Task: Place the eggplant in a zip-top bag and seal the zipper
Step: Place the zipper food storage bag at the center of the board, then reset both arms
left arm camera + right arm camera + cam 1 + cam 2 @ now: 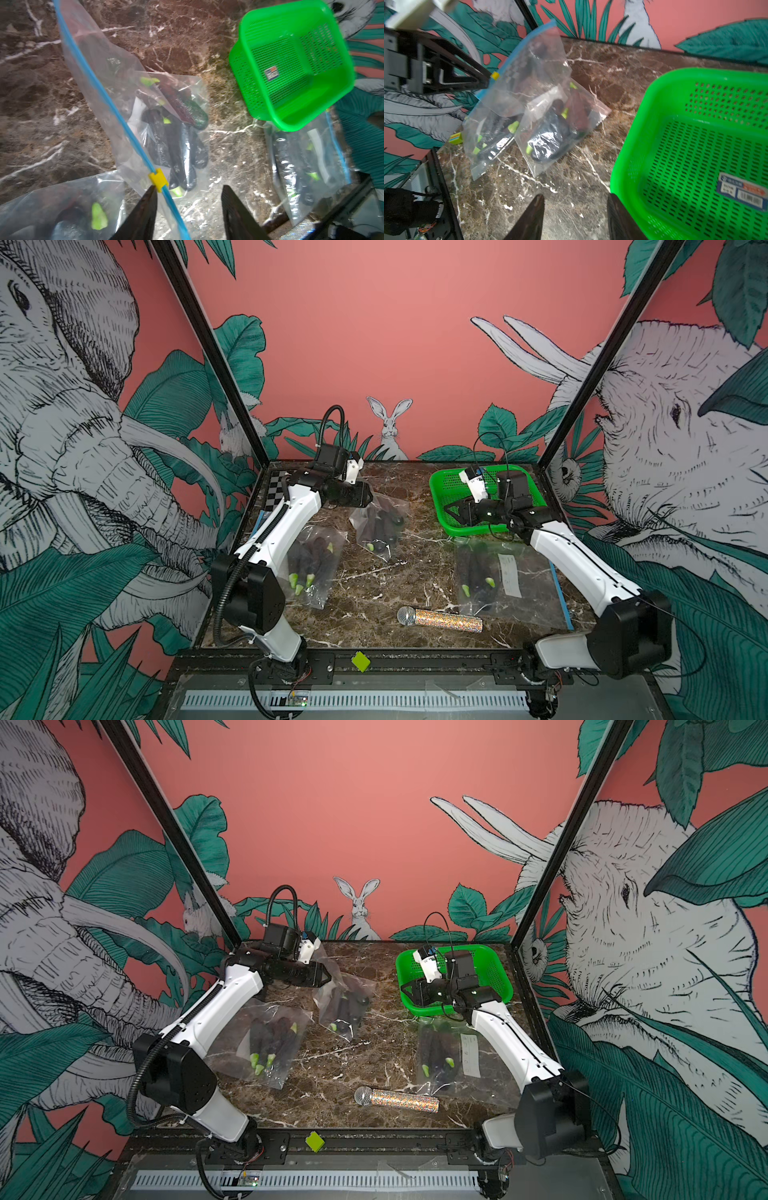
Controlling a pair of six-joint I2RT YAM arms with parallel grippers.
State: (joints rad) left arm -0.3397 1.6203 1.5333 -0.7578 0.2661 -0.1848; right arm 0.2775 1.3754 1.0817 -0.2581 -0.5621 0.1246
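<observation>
- Marble table [374, 605]: brown, white-veined slab filling the lower centre in both top views; everything below lies on it.
- Green basket [478, 529]: perforated plastic, right of centre towards the back of the table. Only a label sticker shows inside it in the wrist views.
- Central zip-top bag [376, 526]: clear, just left of centre in a top view, below the tip of the left arm. Its body rests on the table, while its blue zipper edge [108, 99] stands raised. Whether the track is closed along its length cannot be told.
- Left-hand bag [311, 568] and right-hand bag [503, 580]: clear bags lying flat at lower left and lower right of the table, each holding dark eggplants with green stems. The right-hand one lies just in front of the basket.
- Eggplants [176, 149]: several dark purple pieces lying inside the central bag, on the table.
- Microphone [440, 619]: glittered handle and silver mesh head, lying on its side at lower centre, near the right-hand bag.
- Left gripper [189, 188]: jaws parted and clamping nothing. The zipper edge passes between the fingers, close to one of them.
- Right gripper [575, 196]: jaws parted with nothing between them, over bare marble just beside the basket's wall.
- Yellow slider [158, 179]: sits on the blue track at the tip of one left-gripper finger.
</observation>
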